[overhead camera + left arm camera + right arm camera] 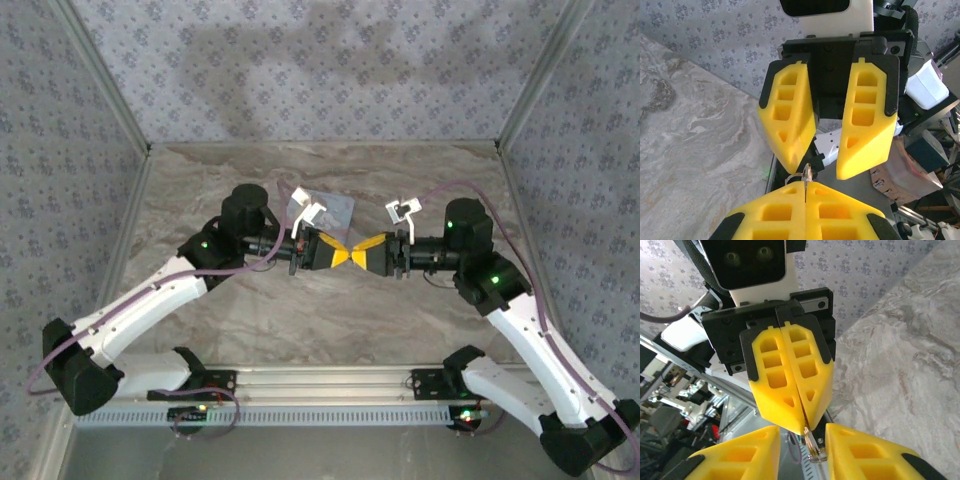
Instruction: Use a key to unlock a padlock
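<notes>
Top view: you've got both arms reaching in over the table (330,320), elbows out, forearms roughly level, meeting nose to nose at centre. The left gripper (343,255) and right gripper (360,250) are tip to tip or nearly so. A light-blue tin (335,208) lies flat just behind them. Whatever sits between the tips is too small to see from here.

Left wrist view: your left gripper (805,187) has its yellow fingers pressed together, pinching a thin metal piece (806,176) that sticks up out of the seam, w/ a small wire ring on its left side. It's too small to tell whether this is the padlock or a key, and no colour reads clearly. The right gripper (822,167) faces it from above w/ its fingers spread, tips either side of the piece and just beside it.

Right wrist view: the left gripper (801,422) points down, fingers tight along the seam. The metal piece (811,442) pokes out of its tip, ring at the low end. The right gripper (802,445) is spread, w/ the piece in the gap between its fingers. You can't tell if either finger touches it.
</notes>
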### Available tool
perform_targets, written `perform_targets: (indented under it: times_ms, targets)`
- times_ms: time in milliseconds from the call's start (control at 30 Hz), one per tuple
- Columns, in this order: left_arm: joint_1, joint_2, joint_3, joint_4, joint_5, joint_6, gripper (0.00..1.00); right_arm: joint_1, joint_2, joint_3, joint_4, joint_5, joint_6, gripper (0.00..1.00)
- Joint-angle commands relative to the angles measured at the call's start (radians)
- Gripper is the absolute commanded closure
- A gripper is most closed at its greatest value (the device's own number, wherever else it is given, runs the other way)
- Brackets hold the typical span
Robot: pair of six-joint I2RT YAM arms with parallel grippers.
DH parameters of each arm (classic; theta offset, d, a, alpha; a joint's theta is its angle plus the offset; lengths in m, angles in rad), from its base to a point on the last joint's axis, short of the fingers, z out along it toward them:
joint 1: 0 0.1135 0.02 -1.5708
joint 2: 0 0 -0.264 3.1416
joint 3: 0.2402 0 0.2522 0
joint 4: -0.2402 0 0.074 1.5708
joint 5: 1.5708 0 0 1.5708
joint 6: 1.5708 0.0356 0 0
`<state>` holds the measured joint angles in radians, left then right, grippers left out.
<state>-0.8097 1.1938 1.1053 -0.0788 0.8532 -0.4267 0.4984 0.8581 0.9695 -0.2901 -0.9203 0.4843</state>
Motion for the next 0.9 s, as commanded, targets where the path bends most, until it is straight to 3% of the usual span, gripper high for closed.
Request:
perform_targets:
  times_ms: [0,233,667,767,867]
  targets:
    - [0.004,-0.011,0.03,0.02,0.022,0.011,1.0,0.005,-0.01,0.025,-0.038,0.022,-0.027,0.66]
    - [0.004,-0.013,0.027,0.023,0.024,0.011,1.0,0.005,-0.008,0.024,-0.023,0.009,-0.021,0.84]
    - [0.004,-0.013,0.024,0.02,0.027,0.017,1.0,0.03,-0.011,0.028,-0.033,0.052,-0.06,1.0]
    - [0.004,-0.017,0.021,0.009,0.001,0.02,0.85,0.051,-0.025,0.024,-0.025,0.111,-0.072,1.0]
    - [0.008,-0.029,0.005,0.018,-0.031,0.017,0.77,0.066,-0.05,-0.002,0.013,0.189,-0.062,1.0]
